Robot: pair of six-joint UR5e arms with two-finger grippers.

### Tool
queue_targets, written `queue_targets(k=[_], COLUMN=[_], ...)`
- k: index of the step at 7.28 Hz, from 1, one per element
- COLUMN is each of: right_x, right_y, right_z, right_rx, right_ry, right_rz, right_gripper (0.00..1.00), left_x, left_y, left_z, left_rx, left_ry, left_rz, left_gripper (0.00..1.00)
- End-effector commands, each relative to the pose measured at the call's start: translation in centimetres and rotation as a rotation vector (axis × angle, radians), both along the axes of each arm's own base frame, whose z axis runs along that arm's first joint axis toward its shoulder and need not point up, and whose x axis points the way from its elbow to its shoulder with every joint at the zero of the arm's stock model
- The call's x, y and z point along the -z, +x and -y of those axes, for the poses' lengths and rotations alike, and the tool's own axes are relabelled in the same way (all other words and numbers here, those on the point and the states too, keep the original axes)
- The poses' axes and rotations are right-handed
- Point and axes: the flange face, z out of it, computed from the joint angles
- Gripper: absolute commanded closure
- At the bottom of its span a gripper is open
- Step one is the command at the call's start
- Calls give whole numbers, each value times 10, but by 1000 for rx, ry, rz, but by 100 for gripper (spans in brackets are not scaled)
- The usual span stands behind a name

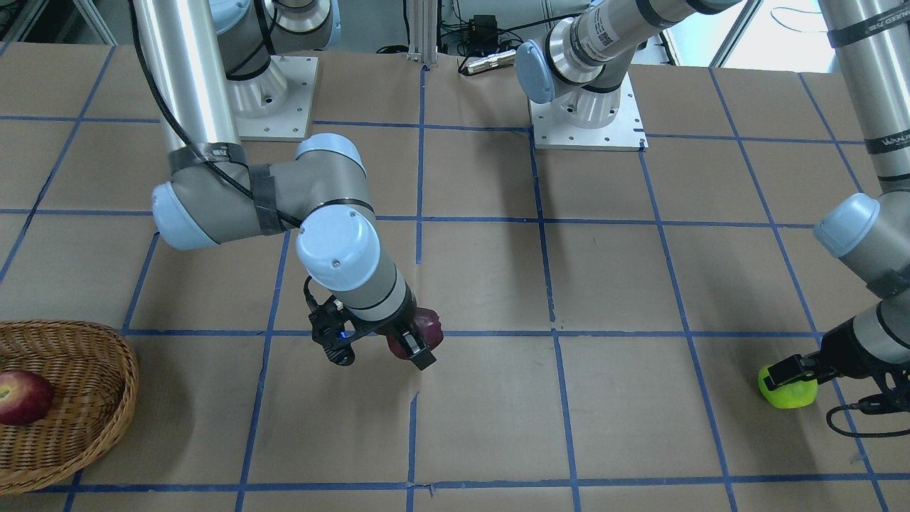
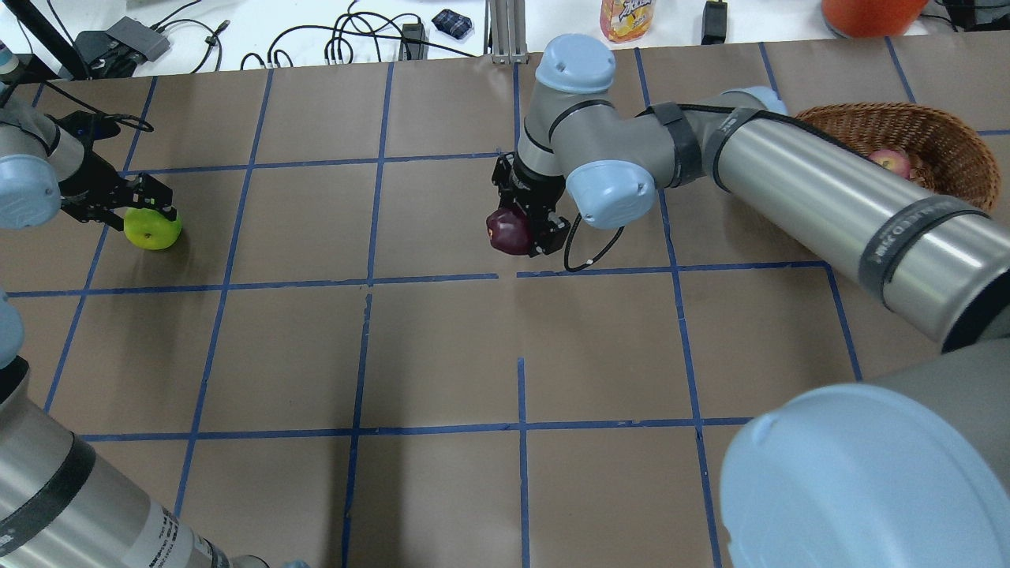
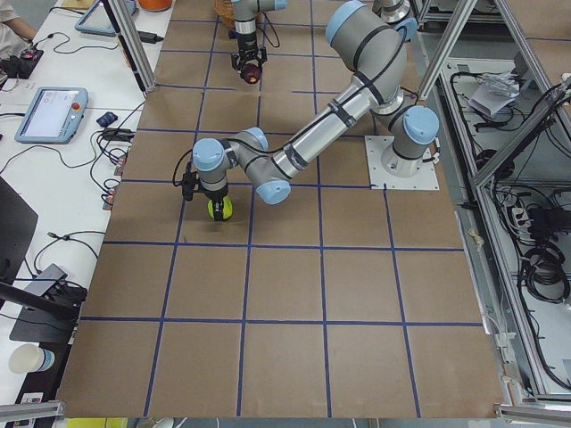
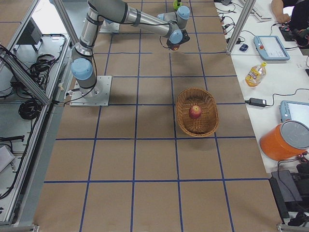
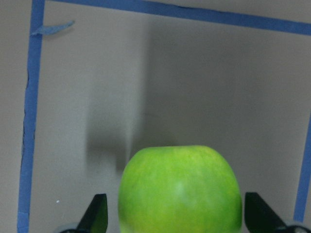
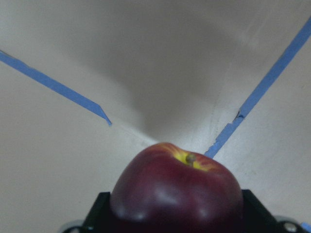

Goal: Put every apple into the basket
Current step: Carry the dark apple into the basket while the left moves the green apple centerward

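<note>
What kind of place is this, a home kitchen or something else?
Most likely a robotics laboratory: the left arm and right arm are bolted to a table marked with a blue tape grid, and a control tablet lies on the side bench.

Big table (image 2: pixel 442 347) wrapped in brown paper, with blue tape (image 2: pixel 521 473) laid out as a grid of squares. Silver aluminium posts (image 4: pixel 240 24) stand along its edges. A white bench (image 4: pixel 289 82) runs down one long side, cluttered with cables (image 2: pixel 347 39), a tablet (image 4: pixel 271 47), a juice bottle (image 4: pixel 255 73) and an orange bucket (image 4: pixel 285 140). There's grey floor (image 4: pixel 19 159) on the other side. Lighting's bright and even, shadows pretty soft.
</note>
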Motion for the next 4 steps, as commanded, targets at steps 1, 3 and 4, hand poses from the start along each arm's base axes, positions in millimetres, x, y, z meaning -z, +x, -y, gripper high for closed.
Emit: queue_targets(k=[1, 3, 4], right_x=[-65, -86, -82], right_y=[-127, -244, -300], right_z=[19, 21, 19], right_rx=[-128, -309, -425], right_ry=[-45, -57, -43], right_rz=[-13, -82, -124], right_gripper=[100, 100, 100], left_x=[3, 5, 6], left_y=[-4, -3, -4], left_z=[7, 12, 11], left_rx=[10, 28, 27], left_ry=[-40, -71, -66], left_rz=[6, 26, 23], left_gripper=[0, 45, 71])
